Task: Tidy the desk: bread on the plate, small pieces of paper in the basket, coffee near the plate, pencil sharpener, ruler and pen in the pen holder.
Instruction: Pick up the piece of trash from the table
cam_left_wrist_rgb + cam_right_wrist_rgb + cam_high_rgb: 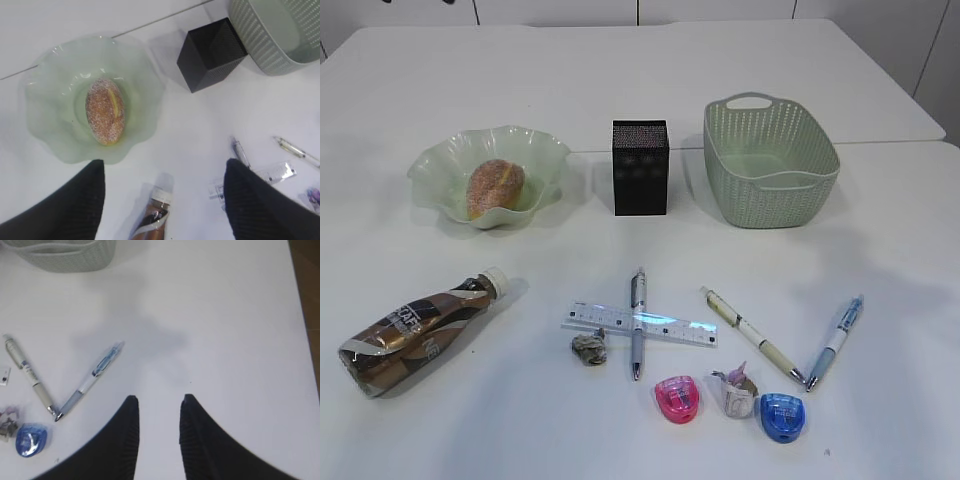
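The bread [495,187] lies in the pale green wavy plate [440,165]; both also show in the left wrist view, bread [104,111], plate [47,95]. The coffee bottle [418,331] lies on its side at the front left. My left gripper [162,168] is open, above the bottle's cap [161,192]. The ruler [670,327] lies under a grey pen [638,345]. A white pen [752,335], a blue pen [835,342], pink [677,398] and blue [783,416] sharpeners and two paper scraps [589,347] [736,390] lie in front. My right gripper [159,399] is open and empty over bare table.
The black pen holder [640,168] stands at the middle back, the green woven basket [820,170] to its right. The table's right edge [300,315] shows in the right wrist view. Only the tips of my left gripper show at the top left edge of the exterior view.
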